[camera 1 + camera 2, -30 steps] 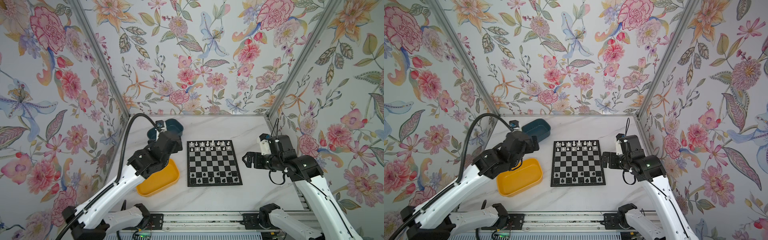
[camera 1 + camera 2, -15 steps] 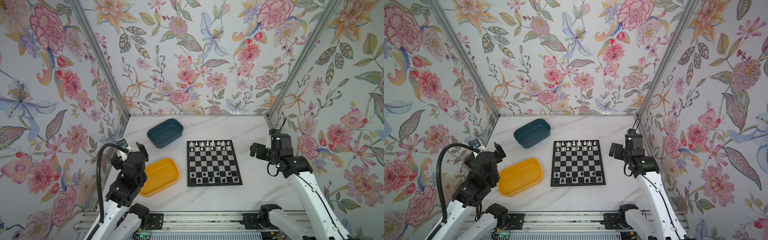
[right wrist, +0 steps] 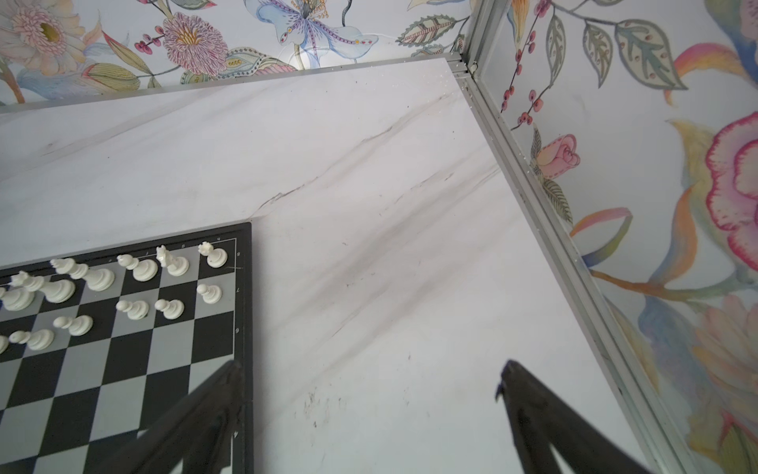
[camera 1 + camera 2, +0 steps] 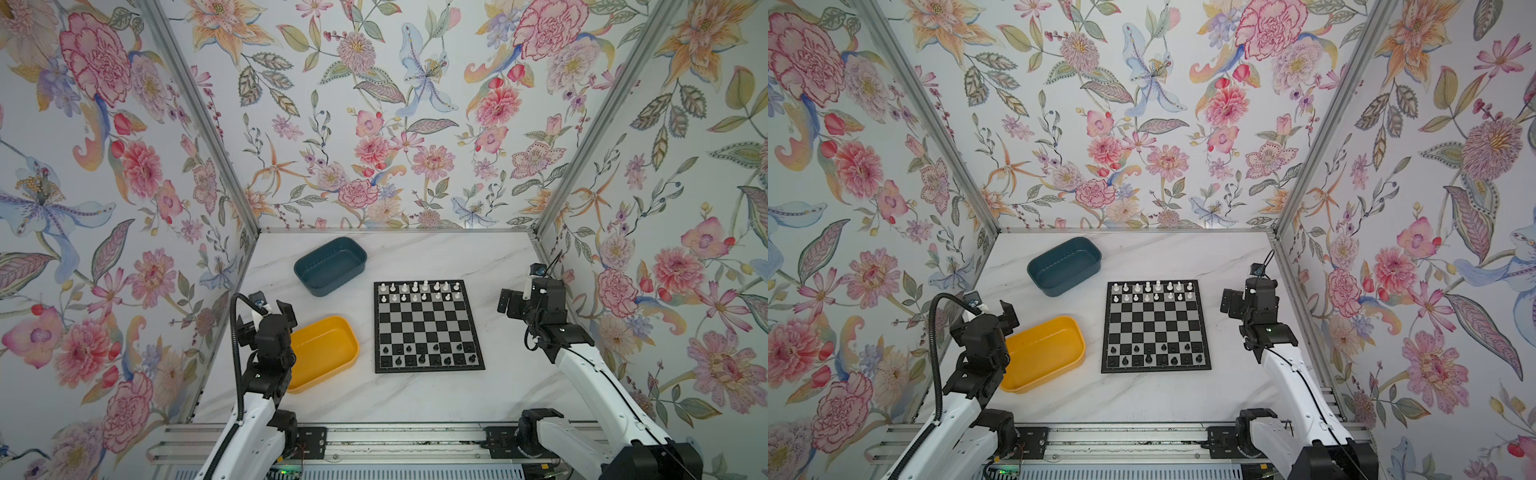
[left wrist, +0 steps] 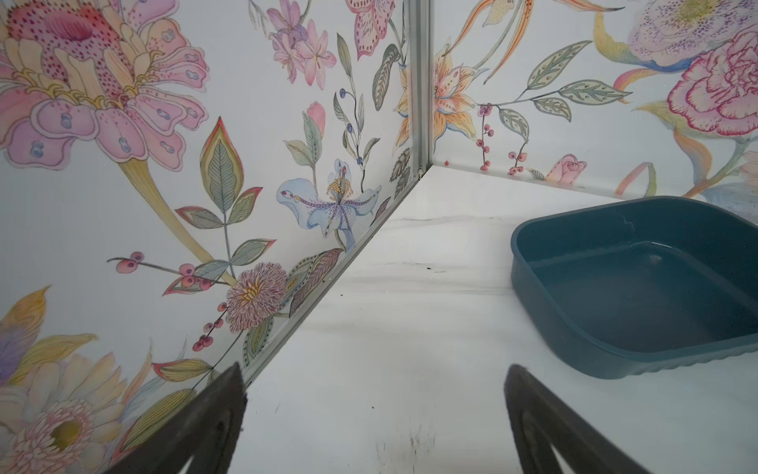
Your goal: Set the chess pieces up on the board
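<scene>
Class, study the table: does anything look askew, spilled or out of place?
Nothing looks spilled or toppled. The chess pieces stand in rows on the board; only the teal tray and yellow tray lie skewed to it.

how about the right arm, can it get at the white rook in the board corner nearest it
Probably yes: the right gripper is open and empty beside the board, with only bare tabletop between it and the white rook.
</scene>
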